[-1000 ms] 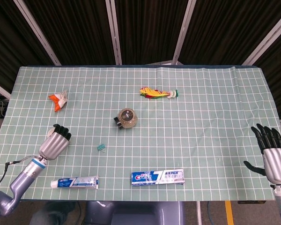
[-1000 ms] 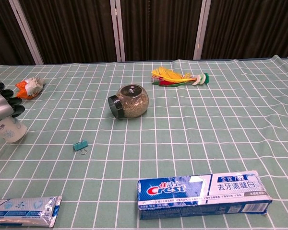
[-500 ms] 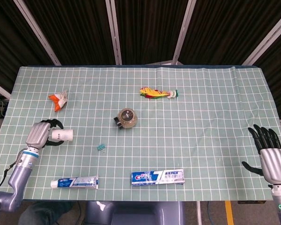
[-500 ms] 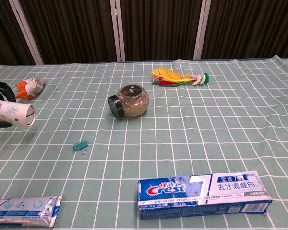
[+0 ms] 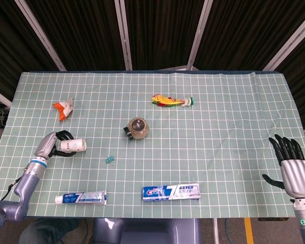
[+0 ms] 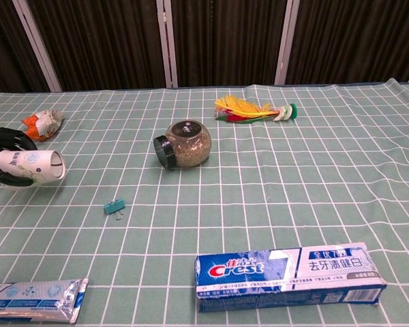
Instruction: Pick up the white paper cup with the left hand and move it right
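The white paper cup (image 5: 74, 145) (image 6: 34, 167) lies on its side with its mouth facing right, gripped by my left hand (image 5: 52, 144) (image 6: 3, 160) at the table's left side. Dark fingers wrap around the cup's base end. Whether the cup touches the cloth or hangs just above it, I cannot tell. My right hand (image 5: 293, 166) hovers at the far right edge of the table, fingers spread, holding nothing; the chest view does not show it.
A glass jar (image 5: 138, 127) lies mid-table, with a small teal clip (image 5: 110, 160) to the right of the cup. A toothpaste tube (image 5: 81, 197) and a toothpaste box (image 5: 171, 192) lie along the front edge. A crumpled wrapper (image 5: 64, 108) and a feather shuttlecock (image 5: 171, 101) sit further back.
The left hand has tipped the cup from upright onto its side and carried it slightly to the right. The right hand has barely shifted.
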Robot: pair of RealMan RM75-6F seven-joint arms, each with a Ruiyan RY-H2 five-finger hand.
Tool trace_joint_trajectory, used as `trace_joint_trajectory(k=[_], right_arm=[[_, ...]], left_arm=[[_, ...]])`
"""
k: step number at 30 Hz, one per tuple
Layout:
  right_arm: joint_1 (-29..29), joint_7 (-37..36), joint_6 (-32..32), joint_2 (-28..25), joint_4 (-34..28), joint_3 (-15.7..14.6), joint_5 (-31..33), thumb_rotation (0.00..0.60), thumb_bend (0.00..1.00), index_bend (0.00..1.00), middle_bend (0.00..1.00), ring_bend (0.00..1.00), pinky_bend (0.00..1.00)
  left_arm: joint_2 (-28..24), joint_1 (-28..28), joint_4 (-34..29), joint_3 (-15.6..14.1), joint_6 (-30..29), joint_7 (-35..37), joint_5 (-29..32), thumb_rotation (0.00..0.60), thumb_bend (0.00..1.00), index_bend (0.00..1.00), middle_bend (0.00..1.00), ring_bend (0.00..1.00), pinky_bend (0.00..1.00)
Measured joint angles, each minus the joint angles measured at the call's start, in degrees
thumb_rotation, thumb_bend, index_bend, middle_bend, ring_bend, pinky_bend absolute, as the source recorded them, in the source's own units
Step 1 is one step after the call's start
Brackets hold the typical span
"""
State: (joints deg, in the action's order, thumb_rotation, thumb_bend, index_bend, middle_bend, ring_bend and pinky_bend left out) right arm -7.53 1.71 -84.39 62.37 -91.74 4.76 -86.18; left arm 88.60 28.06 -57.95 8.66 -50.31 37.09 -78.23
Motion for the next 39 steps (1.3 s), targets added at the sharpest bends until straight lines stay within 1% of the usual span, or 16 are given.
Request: trace_joint_trajectory(k=[1,3,8,11,14,17,20,21,23,24,27,30,33,34,36,39], right_arm=[[0.01,-0.03,-0.05,0.04,0.04,0.03,-0.04,0.600,0.00,0.00,0.00,0.00,0.00],[0.01,-0.03,-0.03,0.07,0.04,0.05,-0.03,0.600,0.00,0.00,0.00,0.00,0.00],[-0.01,0.02,0.16,0.03,-0.02,0.07,0.09,0.600,0.00,0.00,0.00,0.00,0.00],[-0.01,0.04,0.21,0.01,-0.08,0.11,0.19,0.600,0.00,0.00,0.00,0.00,0.00],[-0.05,0.12,0.39,-0.01,-0.22,0.10,0.23,0.600,0.00,0.00,0.00,0.00,0.00],[-0.03,0.21,0.31,-0.05,-0.33,0.02,-0.04,0.600,0.00,0.00,0.00,0.00,0.00],[0.10,-0.03,0.06,-0.18,-0.34,-0.04,-0.24,0.600,0.00,0.00,0.00,0.00,0.00],[0.14,-0.13,0.01,-0.22,-0.32,-0.04,-0.26,0.600,0.00,0.00,0.00,0.00,0.00],[0.21,-0.51,-0.09,-0.33,-0.22,-0.02,-0.25,0.600,0.00,0.00,0.00,0.00,0.00],[0.24,-0.69,-0.11,-0.38,-0.16,0.00,-0.23,0.600,0.00,0.00,0.00,0.00,0.00],[0.26,-1.22,0.01,-0.50,-0.01,0.07,0.00,0.600,0.00,0.00,0.00,0.00,0.00],[0.23,-1.67,0.38,-0.66,-0.11,0.01,0.10,0.600,0.00,0.00,0.00,0.00,0.00],[0.15,-1.58,0.61,-0.65,-0.12,-0.08,0.01,0.600,0.00,0.00,0.00,0.00,0.00],[0.11,-1.57,0.69,-0.63,-0.11,-0.08,0.02,0.600,0.00,0.00,0.00,0.00,0.00],[0.07,-1.52,0.76,-0.59,-0.02,-0.01,0.14,0.600,0.00,0.00,0.00,0.00,0.00],[0.03,-1.47,0.88,-0.56,0.10,0.16,0.52,0.600,0.00,0.00,0.00,0.00,0.00]], left_arm=[[-0.05,0.02,0.07,-0.18,-0.18,-0.13,-0.30,0.600,0.00,0.06,0.00,0.00,0.00],[-0.21,0.03,0.21,-0.57,-1.13,-0.81,-1.07,0.600,0.00,0.00,0.00,0.00,0.00],[-0.91,-0.17,-0.04,-1.16,-4.91,-4.61,-2.92,0.600,0.00,0.00,0.00,0.00,0.00],[-1.45,-0.30,-0.34,-1.42,-7.70,-9.56,-4.20,0.600,0.00,0.02,0.00,0.00,0.00],[-2.06,-0.42,-1.13,-1.61,-10.46,-17.32,-5.48,0.600,0.00,0.08,0.00,0.00,0.00],[-2.53,-0.60,-3.31,-1.58,-12.74,-28.65,-6.03,0.600,0.00,0.09,0.00,0.00,0.00],[-2.58,-0.63,-6.03,-1.29,-14.55,-42.73,-5.92,0.600,0.00,0.10,0.00,0.00,0.00],[-2.48,-0.56,-7.13,-1.12,-15.10,-48.72,-5.71,0.600,0.00,0.10,0.00,0.00,0.00],[-2.15,-0.34,-8.68,-0.82,-15.68,-57.68,-5.20,0.600,0.00,0.10,0.00,0.00,0.00],[-1.82,-0.11,-9.59,-0.59,-15.91,-63.48,-4.72,0.600,0.00,0.10,0.00,0.00,0.00],[-0.58,0.67,-11.31,0.07,-16.16,-76.72,-2.94,0.600,0.00,0.10,0.00,0.00,0.00],[1.29,1.81,-12.19,0.75,-16.02,-87.48,-0.58,0.600,0.00,0.11,0.00,0.00,0.00],[3.96,3.35,-12.20,1.36,-15.26,-94.15,2.48,0.600,0.00,0.11,0.00,0.00,0.00],[4.79,3.79,-12.03,1.49,-14.85,-95.09,3.47,0.600,0.00,0.11,0.00,0.00,0.00],[6.26,4.53,-11.46,1.70,-13.87,-96.02,5.44,0.600,0.00,0.11,0.00,0.00,0.00],[6.99,4.84,-11.26,1.86,-13.10,-95.85,7.33,0.600,0.00,0.11,0.00,0.00,0.00]])
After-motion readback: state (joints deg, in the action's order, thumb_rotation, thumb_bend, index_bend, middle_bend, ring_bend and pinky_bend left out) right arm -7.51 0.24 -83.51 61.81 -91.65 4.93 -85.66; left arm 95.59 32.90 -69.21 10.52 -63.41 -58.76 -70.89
